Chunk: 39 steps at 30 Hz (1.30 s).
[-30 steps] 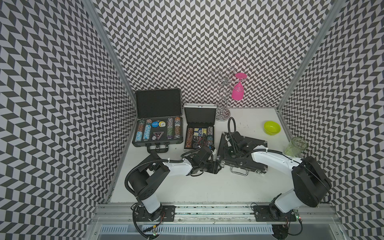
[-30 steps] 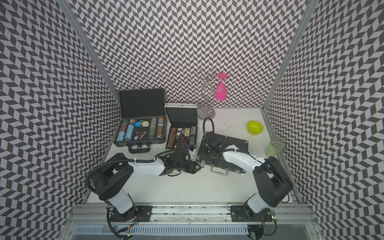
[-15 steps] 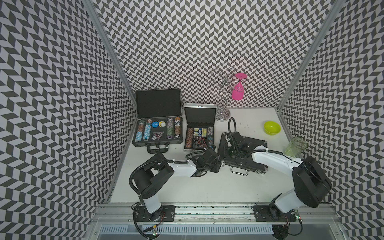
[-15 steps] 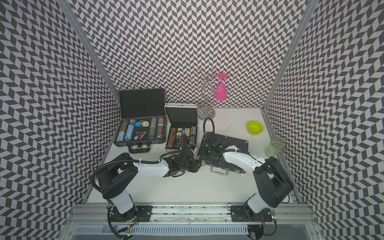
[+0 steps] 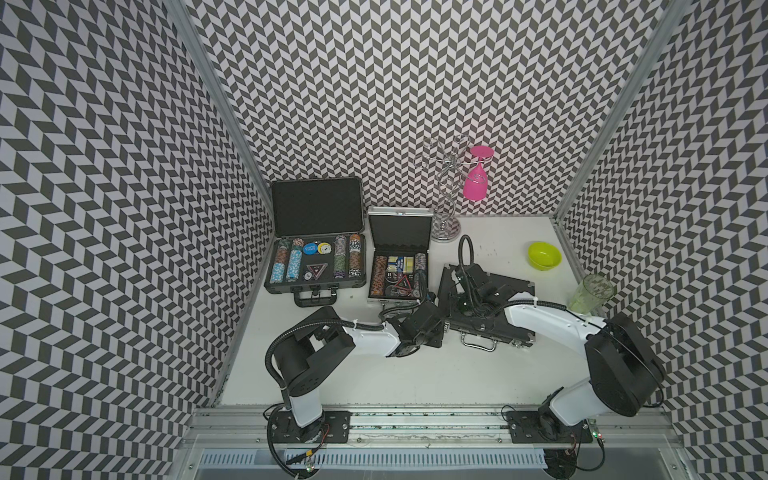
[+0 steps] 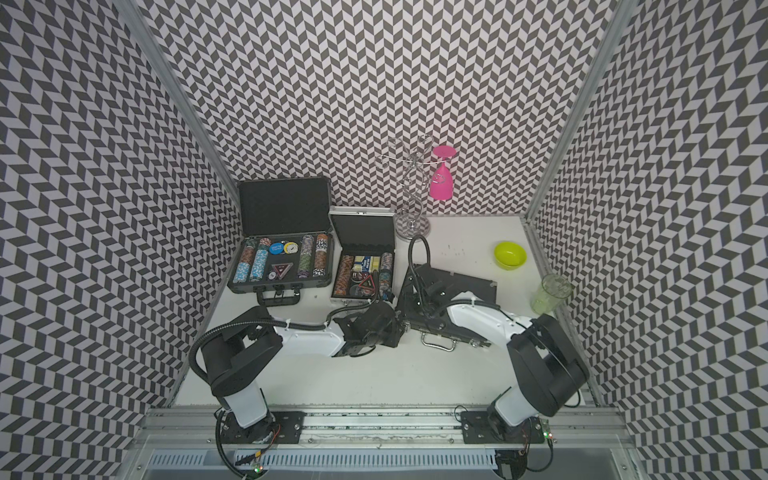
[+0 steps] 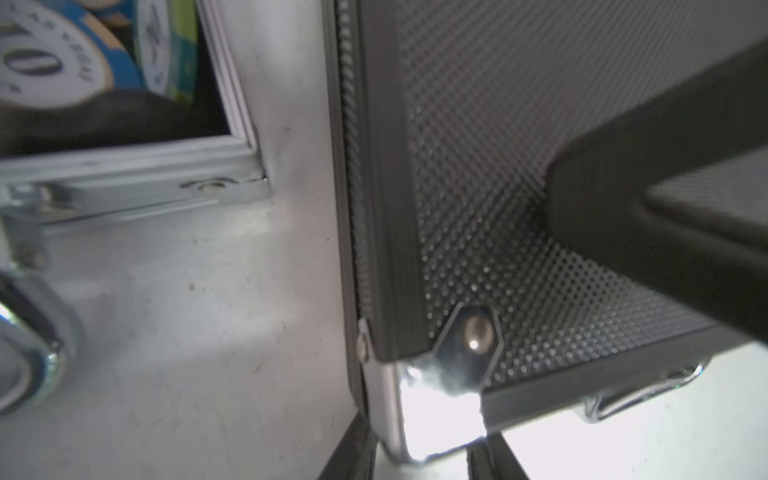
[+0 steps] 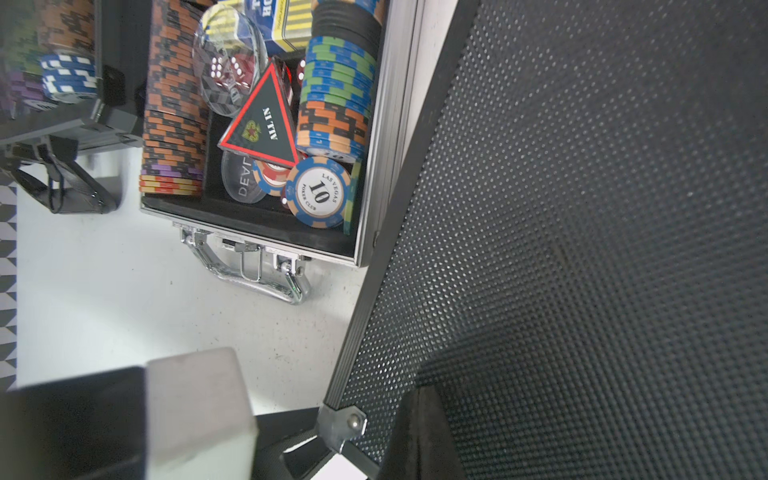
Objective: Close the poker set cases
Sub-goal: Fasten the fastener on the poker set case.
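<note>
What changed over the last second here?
The left gripper edged toward the closed black case and narrowed its jaws around a front corner; whether it grips is unclear. The right gripper stayed shut, resting on the lid. The large open case and small open case stayed open.

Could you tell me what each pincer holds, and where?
Left pincer straddles a corner of the closed black case; whether it grips cannot be told. Right pincer, shut, holds nothing.

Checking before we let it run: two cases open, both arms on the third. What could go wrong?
1. Left gripper straddles a corner of the dark case, close to the silver case; a sideways pull could shove one into the other.
2. Green cup stands near the right arm; a wide swing might tip it.
</note>
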Tool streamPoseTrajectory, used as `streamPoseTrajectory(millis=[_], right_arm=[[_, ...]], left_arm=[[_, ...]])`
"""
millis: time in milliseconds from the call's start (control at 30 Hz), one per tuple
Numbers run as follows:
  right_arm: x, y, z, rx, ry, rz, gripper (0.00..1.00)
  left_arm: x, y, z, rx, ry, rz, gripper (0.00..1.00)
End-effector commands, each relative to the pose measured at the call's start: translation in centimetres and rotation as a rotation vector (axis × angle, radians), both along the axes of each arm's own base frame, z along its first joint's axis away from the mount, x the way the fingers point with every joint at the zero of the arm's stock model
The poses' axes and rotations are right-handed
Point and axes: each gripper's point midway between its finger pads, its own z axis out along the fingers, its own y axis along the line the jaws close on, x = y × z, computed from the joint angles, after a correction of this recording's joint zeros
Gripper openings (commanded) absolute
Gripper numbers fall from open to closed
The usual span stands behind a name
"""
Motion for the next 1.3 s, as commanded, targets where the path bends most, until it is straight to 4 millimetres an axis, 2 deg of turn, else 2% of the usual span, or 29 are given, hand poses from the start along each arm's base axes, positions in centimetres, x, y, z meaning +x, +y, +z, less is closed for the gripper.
streamPoseTrajectory(millis=[0,133,233,300,367,467,667,733,833,1067,1267], right_arm=[[-5.6,-5.1,-6.5,-0.22,0.264,-0.021,0.0],[-5.7,-4.9,-6.5,-0.204,0.267,-0.019,0.0],[-5.9,-5.0,-6.7,-0.209,0.273,-0.019,0.0],[-5.9,-5.1,-6.8,-0.211,0.275,-0.019,0.0],[-5.9,-5.1,-6.8,-0.21,0.27,-0.017,0.0],[-5.9,-5.3,-6.5,-0.235,0.263,-0.009,0.0],[-5.2,-6.1,-4.8,-0.327,0.21,-0.015,0.0],[-5.1,-6.4,-4.5,-0.37,0.206,-0.009,0.0],[-5.0,-6.3,-4.0,-0.438,0.199,0.014,0.0],[-4.8,-4.3,-2.2,-0.425,0.176,0.07,0.0],[-3.0,-2.2,0.5,-0.375,0.124,0.104,0.0]], left_arm=[[0.0,3.8,-3.2,0.153,0.038,0.099,0.36],[0.2,3.4,-3.8,0.157,0.045,0.096,0.34],[-0.2,3.4,-4.3,0.164,0.069,0.093,0.24],[-0.7,3.5,-3.8,0.137,0.077,0.082,0.27],[-1.3,3.1,-2.7,0.087,0.079,0.05,0.34],[-1.9,2.4,-1.2,0.053,0.086,-0.003,0.39],[-2.4,1.1,3.0,-0.075,0.072,-0.061,0.45],[-2.0,1.4,3.6,-0.086,0.066,-0.052,0.46],[-1.2,2.3,3.1,-0.081,0.068,-0.025,0.47],[-0.1,3.0,2.0,-0.086,0.069,0.006,0.48],[0.2,2.8,3.9,-0.161,0.06,0.002,0.5]])
